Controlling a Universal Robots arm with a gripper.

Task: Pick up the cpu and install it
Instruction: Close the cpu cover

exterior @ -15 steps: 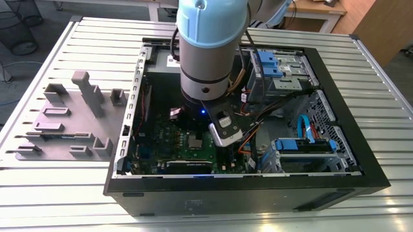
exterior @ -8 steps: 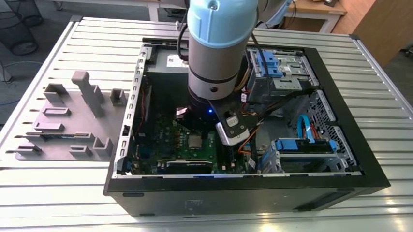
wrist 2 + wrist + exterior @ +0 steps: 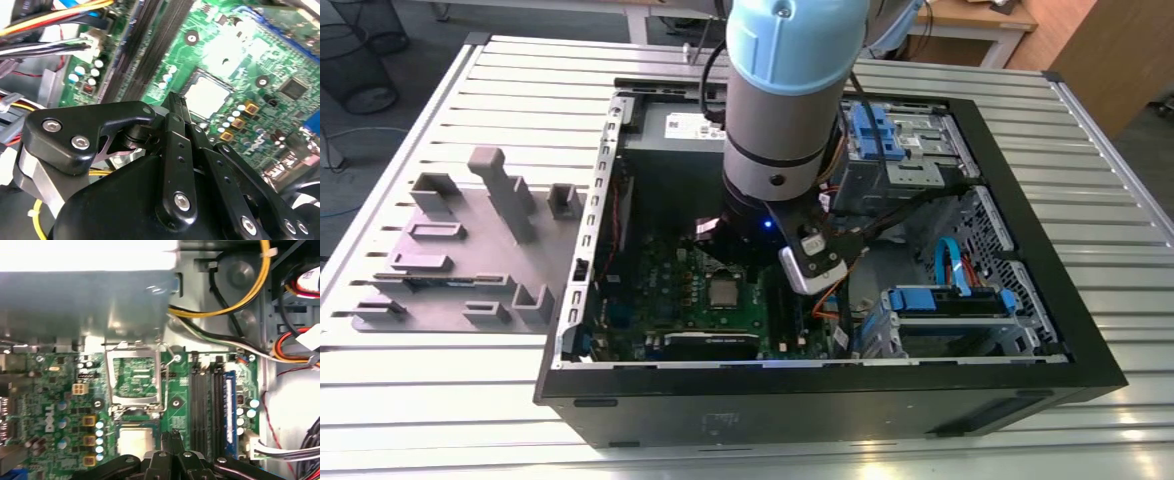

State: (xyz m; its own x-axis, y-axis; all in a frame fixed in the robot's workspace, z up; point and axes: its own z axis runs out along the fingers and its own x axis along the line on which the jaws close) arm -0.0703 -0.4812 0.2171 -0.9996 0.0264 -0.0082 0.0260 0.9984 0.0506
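The cpu (image 3: 134, 441) is a small silvery square lying flat in its socket on the green motherboard (image 3: 60, 405). It also shows in the second wrist view (image 3: 207, 95) and, from the exterior view, in the middle of the board (image 3: 720, 291). The hinged metal socket frame (image 3: 111, 390) stands flipped open just beyond the cpu, with board showing through its square hole. My gripper (image 3: 172, 434) hovers close beside the cpu's edge, its black fingers pressed together with nothing between them. In the second wrist view the gripper (image 3: 175, 102) ends next to the chip.
The open black computer case (image 3: 1014, 390) lies on a slatted metal table. Memory slots (image 3: 205, 405) and bundled cables (image 3: 235, 305) run close to the socket. Drive bays with blue clips (image 3: 894, 130) fill the exterior view's right. A grey fixture plate with blocks (image 3: 454, 300) lies at its left.
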